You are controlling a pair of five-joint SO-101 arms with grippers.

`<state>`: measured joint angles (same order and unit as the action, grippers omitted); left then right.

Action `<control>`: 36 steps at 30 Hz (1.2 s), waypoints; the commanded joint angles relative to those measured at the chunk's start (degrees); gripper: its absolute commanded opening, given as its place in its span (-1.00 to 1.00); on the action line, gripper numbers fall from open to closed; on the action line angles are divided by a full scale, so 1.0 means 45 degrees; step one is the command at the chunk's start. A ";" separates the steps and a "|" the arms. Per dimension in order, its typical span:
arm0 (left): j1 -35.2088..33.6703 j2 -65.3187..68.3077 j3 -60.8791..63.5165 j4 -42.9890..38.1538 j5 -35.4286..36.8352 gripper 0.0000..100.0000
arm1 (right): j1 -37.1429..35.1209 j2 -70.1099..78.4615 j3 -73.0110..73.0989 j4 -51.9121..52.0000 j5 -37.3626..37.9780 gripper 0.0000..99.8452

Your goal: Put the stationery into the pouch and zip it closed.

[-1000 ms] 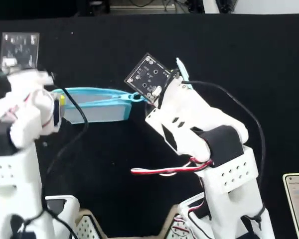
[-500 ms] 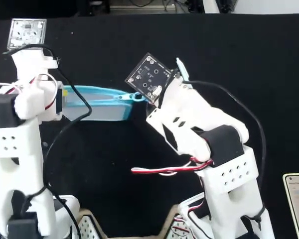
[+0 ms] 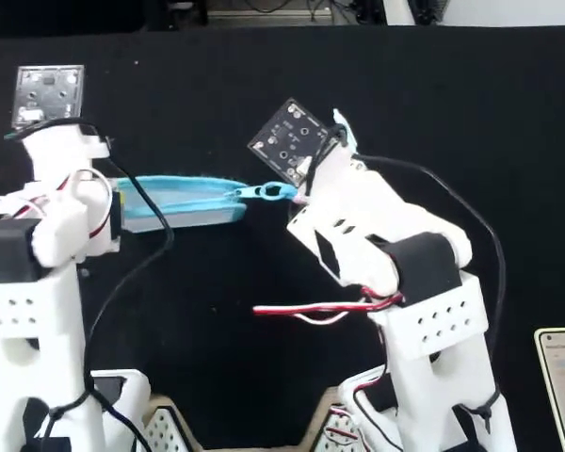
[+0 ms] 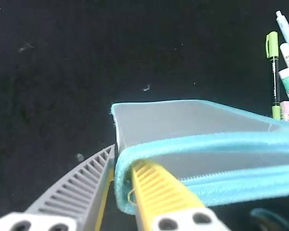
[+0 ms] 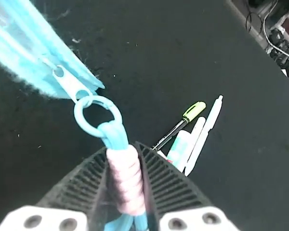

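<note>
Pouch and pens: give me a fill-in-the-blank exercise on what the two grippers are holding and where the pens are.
1. The right gripper is shut on the pull strap of the pouch's ____.
2. The left gripper is shut on one end of the light ____ pouch.
3. The green-capped pen lies on the ____, outside the pouch.
Missing words: zipper, blue, table.

My left arm point(image 3: 33, 245) standing upright with elbow folded, my left tool point(image 4: 123, 159) clamped on one end of the pouch point(image 4: 183, 125), my right arm point(image 3: 386, 254) leaning forward toward it, my right tool point(image 5: 121, 154) pinched on the zip pull cord point(image 5: 123, 178)
</note>
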<state>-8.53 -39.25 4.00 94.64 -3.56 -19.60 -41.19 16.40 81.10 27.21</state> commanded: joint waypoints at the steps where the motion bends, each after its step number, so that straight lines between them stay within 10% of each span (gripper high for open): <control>1: -0.0088 -0.0371 0.1123 -0.1543 0.0117 -0.94 | 0.0469 -0.0283 -0.0088 0.0547 0.0078 -0.98; 11: -0.0088 -0.0274 0.1319 -0.1563 -0.0469 -0.94 | 0.0488 -0.0303 -0.1534 0.2325 -0.1289 -0.61; 26: -0.0166 -0.0391 0.2198 -0.1621 -0.0918 -0.94 | 0.4923 0.6125 -0.4952 0.4083 -0.2442 -0.68; 36: -0.0107 -0.0391 0.2237 -0.1543 -0.0840 -0.94 | 0.4904 0.8860 -0.4991 0.2989 -0.2481 -0.69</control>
<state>-8.97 -41.01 12.44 87.69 -7.52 2.37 -3.21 -3.21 97.36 16.57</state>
